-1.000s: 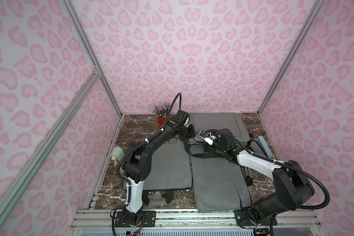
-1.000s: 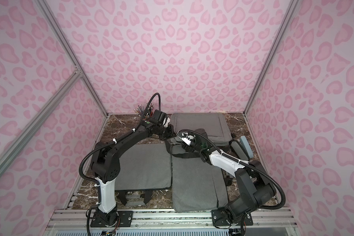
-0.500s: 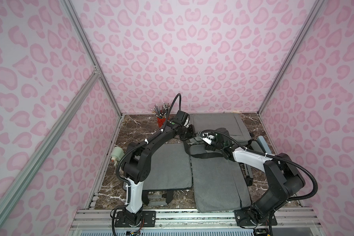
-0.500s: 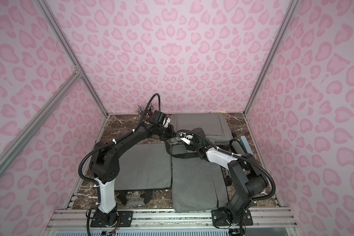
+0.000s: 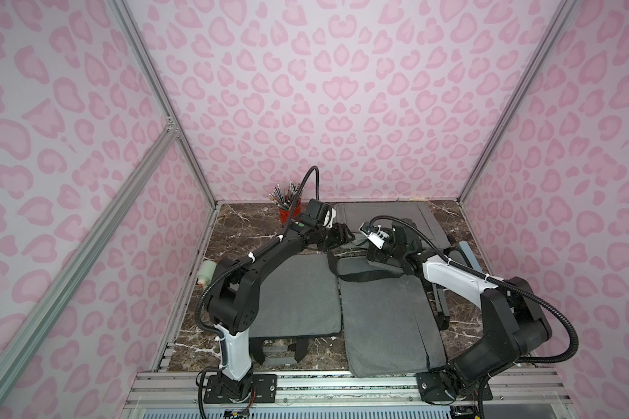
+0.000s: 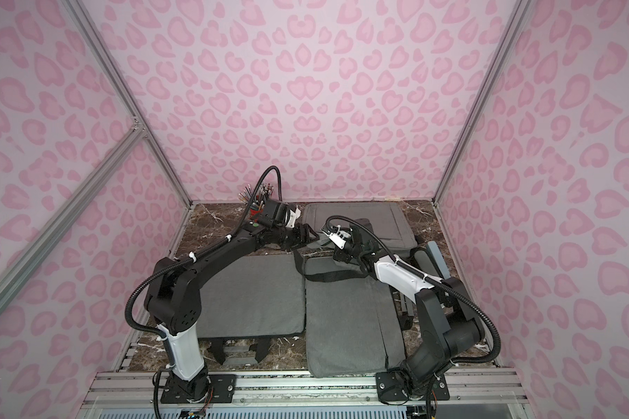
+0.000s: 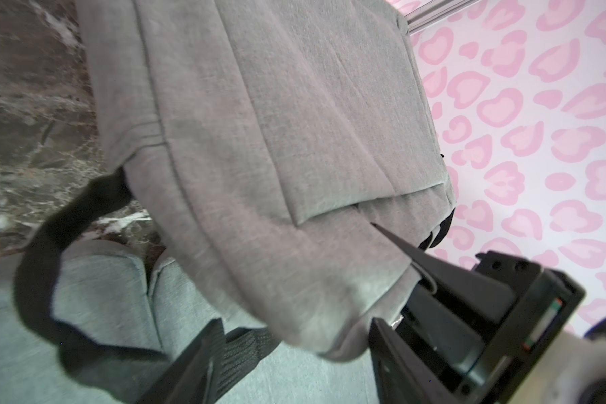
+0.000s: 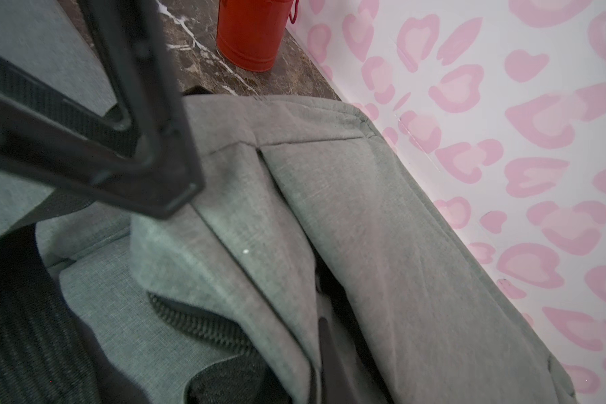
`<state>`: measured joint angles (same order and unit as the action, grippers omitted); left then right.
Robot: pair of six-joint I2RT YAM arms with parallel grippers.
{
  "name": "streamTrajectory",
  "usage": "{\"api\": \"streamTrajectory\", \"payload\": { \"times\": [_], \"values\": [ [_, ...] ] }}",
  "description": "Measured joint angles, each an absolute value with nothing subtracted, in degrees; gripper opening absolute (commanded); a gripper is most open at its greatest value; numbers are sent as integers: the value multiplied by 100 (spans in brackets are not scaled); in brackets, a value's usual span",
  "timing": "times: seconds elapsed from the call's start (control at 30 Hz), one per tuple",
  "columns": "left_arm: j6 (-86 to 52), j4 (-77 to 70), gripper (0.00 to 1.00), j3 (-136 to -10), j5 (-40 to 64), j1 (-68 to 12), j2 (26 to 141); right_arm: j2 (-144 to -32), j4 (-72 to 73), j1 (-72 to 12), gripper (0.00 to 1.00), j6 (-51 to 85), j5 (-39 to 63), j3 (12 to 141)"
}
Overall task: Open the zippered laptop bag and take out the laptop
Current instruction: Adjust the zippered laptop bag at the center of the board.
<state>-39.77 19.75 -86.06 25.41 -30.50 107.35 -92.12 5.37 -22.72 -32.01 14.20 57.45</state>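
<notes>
Centrally, at the rear of the marble counter (image 5: 240, 225), the grey laptop bag (image 5: 385, 217) lies near the back wall, its near corner lifted between both arms. Left tool (image 5: 345, 234): jaws spread apart, holding nothing, just beside that corner. Right tool (image 7: 396, 259): fingers closed on the bag's fabric edge, seen in the left wrist view. Two further grey bags (image 5: 298, 294) lie nearer the arm bases; a red cup (image 8: 252, 31) stands rear-left.

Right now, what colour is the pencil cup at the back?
Red; the pencil cup shows best in the right wrist view.
</notes>
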Motion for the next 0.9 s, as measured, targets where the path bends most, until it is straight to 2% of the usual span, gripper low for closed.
{"api": "streamTrajectory", "payload": {
  "times": [0.27, 0.6, 0.77, 0.9],
  "values": [
    [-3363, 1072, 87, -7229, 2563, -2969, 10116, -9301, 198, -2202, 2, -2904, 1614, 5953],
    [-2827, -62, 86, -6058, 2366, -3037, 9564, -9411, -60, -2154, 1, -2443, 1824, 6134],
    [-2689, -491, 80, -5664, 2071, -3173, 9607, -9428, -126, -2154, 1, -2226, 1940, 6204],
    [-2620, -862, 64, -5695, 1763, -3159, 9859, -9428, -165, -2163, 0, -2099, 1997, 6204]
  ]
}}
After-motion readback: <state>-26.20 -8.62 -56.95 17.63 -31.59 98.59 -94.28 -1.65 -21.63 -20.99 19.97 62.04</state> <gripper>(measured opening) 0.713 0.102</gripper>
